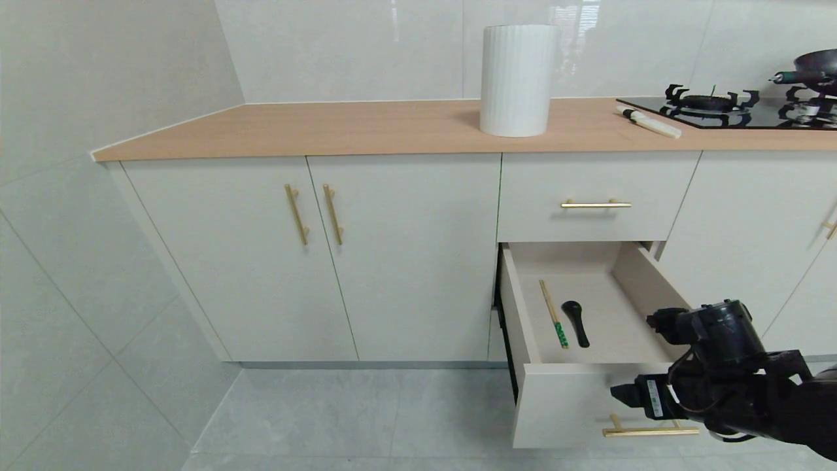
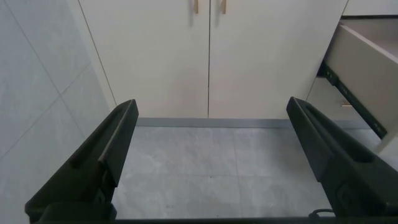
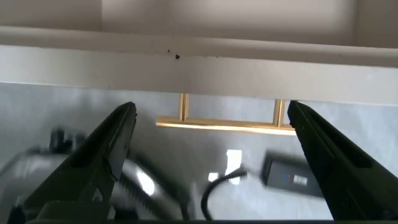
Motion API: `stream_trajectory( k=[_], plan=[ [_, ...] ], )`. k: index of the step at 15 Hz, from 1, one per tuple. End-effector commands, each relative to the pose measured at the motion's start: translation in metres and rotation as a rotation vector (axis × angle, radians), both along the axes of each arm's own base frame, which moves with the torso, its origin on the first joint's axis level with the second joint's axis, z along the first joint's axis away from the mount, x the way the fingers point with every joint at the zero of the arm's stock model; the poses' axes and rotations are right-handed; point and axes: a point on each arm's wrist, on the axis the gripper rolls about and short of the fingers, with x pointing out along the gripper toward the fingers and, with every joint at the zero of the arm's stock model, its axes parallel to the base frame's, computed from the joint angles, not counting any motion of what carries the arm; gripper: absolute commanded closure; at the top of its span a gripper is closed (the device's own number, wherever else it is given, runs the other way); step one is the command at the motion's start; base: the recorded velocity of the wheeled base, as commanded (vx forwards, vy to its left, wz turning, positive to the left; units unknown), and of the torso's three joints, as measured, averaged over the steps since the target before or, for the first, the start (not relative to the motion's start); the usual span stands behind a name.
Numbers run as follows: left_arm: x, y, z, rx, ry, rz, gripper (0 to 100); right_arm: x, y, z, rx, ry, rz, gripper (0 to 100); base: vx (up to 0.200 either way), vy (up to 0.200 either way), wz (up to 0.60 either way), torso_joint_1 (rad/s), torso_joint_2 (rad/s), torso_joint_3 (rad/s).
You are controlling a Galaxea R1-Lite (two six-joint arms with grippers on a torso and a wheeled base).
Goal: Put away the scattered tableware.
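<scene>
Head view
- Drawer (image 1: 523,307): pulled out, the lower of two under the countertop (image 1: 314,127).
- Chopsticks (image 1: 553,315): a pair lying flat inside the drawer, on its left part, lengthwise.
- Black spoon (image 1: 575,322): lying flat inside the drawer, just right of the chopsticks, near them but not touching.
- Drawer handle (image 1: 650,430): a gold bar on the drawer's front panel.
- Right gripper (image 1: 644,358): at the drawer's front right corner, just above the drawer handle, fingers spread and holding nothing.
- White ribbed canister (image 1: 518,78): upright on the countertop, above and behind the drawer.
- Pale utensil (image 1: 647,122): lying on the countertop up and right of the drawer, beside the hob (image 1: 732,108).
- Cabinet doors (image 1: 314,255): closed, left of the drawer.

Left wrist view
- Left gripper (image 2: 211,109): released, fingers wide apart with nothing between them, low over the floor (image 2: 205,162) and facing the cabinet doors (image 2: 205,56).
- Drawer (image 2: 367,68): its open side juts out at the edge, beside the doors.

Right wrist view
- Right gripper (image 3: 211,111): fingers spread, empty.
- Drawer handle (image 3: 227,124): beyond the two spread fingers; no contact is visible.
- Drawer (image 3: 199,62): its front panel close above the handle.
</scene>
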Motion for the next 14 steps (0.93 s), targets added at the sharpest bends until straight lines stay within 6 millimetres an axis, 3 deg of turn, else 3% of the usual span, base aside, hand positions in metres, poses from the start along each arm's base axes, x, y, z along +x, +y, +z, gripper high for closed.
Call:
stream_trajectory(
  k=[1,5,7,8,9,12,14],
  plan=[
    [0.000,0.000,0.000,0.000,0.000,0.001,0,0.020,0.006,-0.007,-0.006,0.001,-0.002,0,0.000,0.000,0.00,0.000,0.00,0.000],
    [0.000,0.000,0.000,0.000,0.000,0.001,0,0.065,0.000,-0.006,-0.026,-0.058,-0.015,0,0.000,0.000,0.00,0.000,0.00,0.000],
    [0.000,0.000,0.000,0.000,0.000,0.001,0,0.093,-0.004,-0.015,-0.040,-0.068,-0.030,0,0.000,0.000,0.00,0.000,0.00,0.000],
    [0.000,0.000,0.000,0.000,0.000,0.001,0,0.094,-0.005,-0.016,-0.040,-0.069,-0.031,0,0.000,0.000,0.00,0.000,0.00,0.000],
    [0.000,0.000,0.000,0.000,0.000,0.001,0,0.118,-0.007,-0.021,-0.033,-0.091,-0.035,0,0.000,0.000,0.00,0.000,0.00,0.000],
    [0.000,0.000,0.000,0.000,0.000,0.001,0,0.154,-0.014,-0.026,-0.009,-0.140,-0.035,0,0.000,0.000,0.00,0.000,0.00,0.000],
    [0.000,0.000,0.000,0.000,0.000,0.001,0,0.170,-0.019,-0.030,-0.005,-0.159,-0.051,0,0.000,0.000,0.00,0.000,0.00,0.000]
  ],
)
